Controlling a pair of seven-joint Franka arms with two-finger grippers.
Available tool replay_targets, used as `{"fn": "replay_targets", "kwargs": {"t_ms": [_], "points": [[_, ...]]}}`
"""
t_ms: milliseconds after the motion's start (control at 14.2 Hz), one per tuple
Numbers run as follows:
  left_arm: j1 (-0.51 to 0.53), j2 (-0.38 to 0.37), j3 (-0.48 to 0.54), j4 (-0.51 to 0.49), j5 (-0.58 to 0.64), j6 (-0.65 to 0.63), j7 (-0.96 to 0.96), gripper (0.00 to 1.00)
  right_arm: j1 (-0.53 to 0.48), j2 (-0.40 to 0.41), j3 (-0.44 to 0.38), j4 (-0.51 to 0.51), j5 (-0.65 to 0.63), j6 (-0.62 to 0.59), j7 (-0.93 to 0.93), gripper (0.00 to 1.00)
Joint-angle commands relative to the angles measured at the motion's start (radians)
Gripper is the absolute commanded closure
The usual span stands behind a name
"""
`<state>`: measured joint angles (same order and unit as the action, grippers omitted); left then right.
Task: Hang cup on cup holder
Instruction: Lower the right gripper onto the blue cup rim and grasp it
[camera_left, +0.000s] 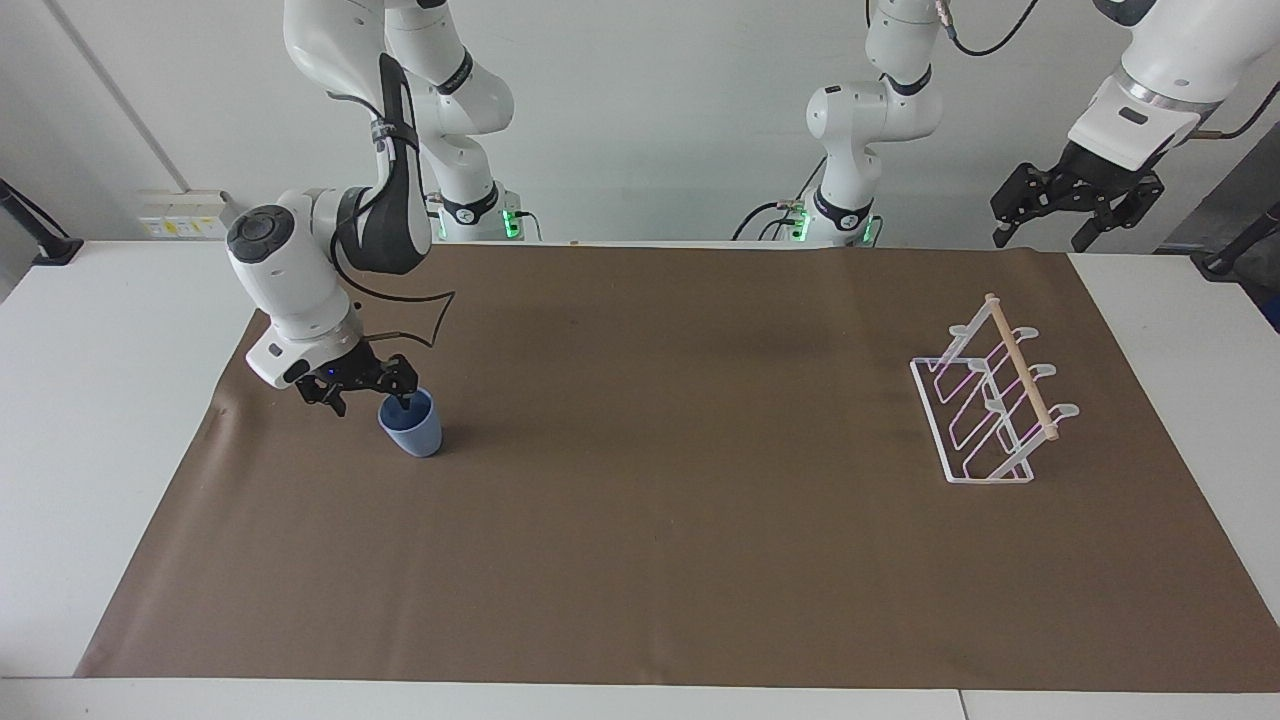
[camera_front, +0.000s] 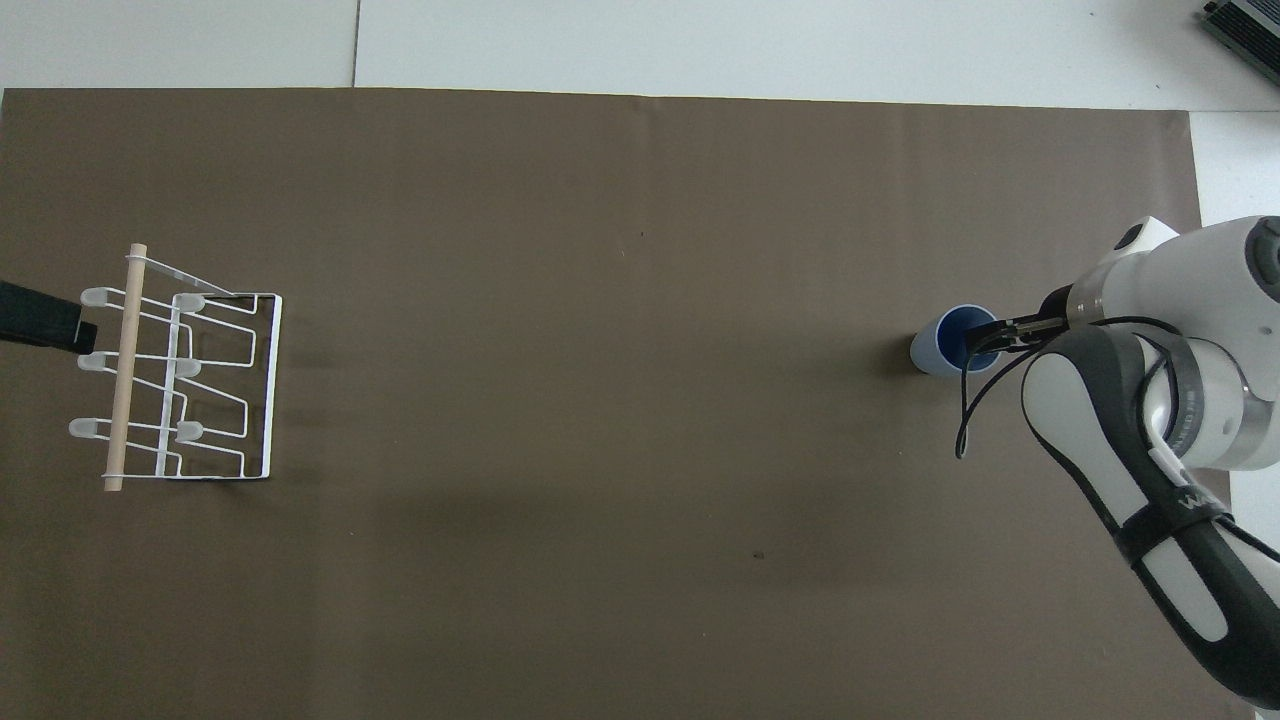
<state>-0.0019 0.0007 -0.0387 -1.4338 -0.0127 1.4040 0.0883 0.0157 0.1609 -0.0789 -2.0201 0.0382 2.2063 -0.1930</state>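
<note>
The light-blue cup (camera_left: 414, 430) stands upright on the brown mat toward the right arm's end of the table; it also shows in the overhead view (camera_front: 938, 348). My right gripper (camera_left: 370, 398) is low at the cup's rim and open. One finger dips inside the cup and the other is outside it, toward the table's end. In the overhead view the right gripper (camera_front: 988, 338) covers part of the rim. The white cup holder (camera_left: 1020, 366) with its wooden dowel stands empty toward the left arm's end (camera_front: 122, 370). My left gripper (camera_left: 1040, 238) waits open, raised near the holder.
The brown mat (camera_left: 680, 520) covers most of the white table (camera_left: 90, 400). A black cable loops from the right wrist above the mat. A grey device (camera_front: 1245, 25) lies at the table's corner farthest from the robots, at the right arm's end.
</note>
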Motion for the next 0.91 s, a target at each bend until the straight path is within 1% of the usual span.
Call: {"fn": "replay_targets", "kwargs": {"t_ms": [0,70,140,211,281,632,773,843], "points": [[0.011,-0.022,-0.010,-0.025,0.016,0.006,-0.009,0.00,-0.011,0.002,0.005,-0.019,0.028,0.026,-0.039,0.26],[0.011,-0.022,-0.009,-0.025,0.016,0.006,-0.009,0.00,-0.010,0.005,0.005,-0.019,0.028,0.029,-0.039,0.50],[0.011,-0.022,-0.010,-0.025,0.016,0.006,-0.009,0.00,-0.010,0.006,0.005,-0.017,0.028,0.038,-0.037,0.82],[0.011,-0.022,-0.009,-0.025,0.016,0.006,-0.009,0.00,-0.010,0.006,0.005,-0.020,0.029,0.047,-0.037,0.95],[0.011,-0.022,-0.010,-0.025,0.016,0.006,-0.009,0.00,-0.005,0.008,0.005,-0.022,0.029,0.050,-0.031,1.00],[0.011,-0.022,-0.010,-0.025,0.016,0.006,-0.009,0.00,-0.002,0.008,0.005,-0.019,0.029,0.036,-0.025,1.00],[0.011,-0.022,-0.010,-0.025,0.016,0.006,-0.009,0.00,-0.002,0.014,0.010,0.021,0.029,0.000,-0.028,1.00],[0.011,-0.022,-0.010,-0.025,0.016,0.006,-0.009,0.00,-0.002,0.014,0.014,0.058,0.031,-0.051,-0.028,1.00]]}}
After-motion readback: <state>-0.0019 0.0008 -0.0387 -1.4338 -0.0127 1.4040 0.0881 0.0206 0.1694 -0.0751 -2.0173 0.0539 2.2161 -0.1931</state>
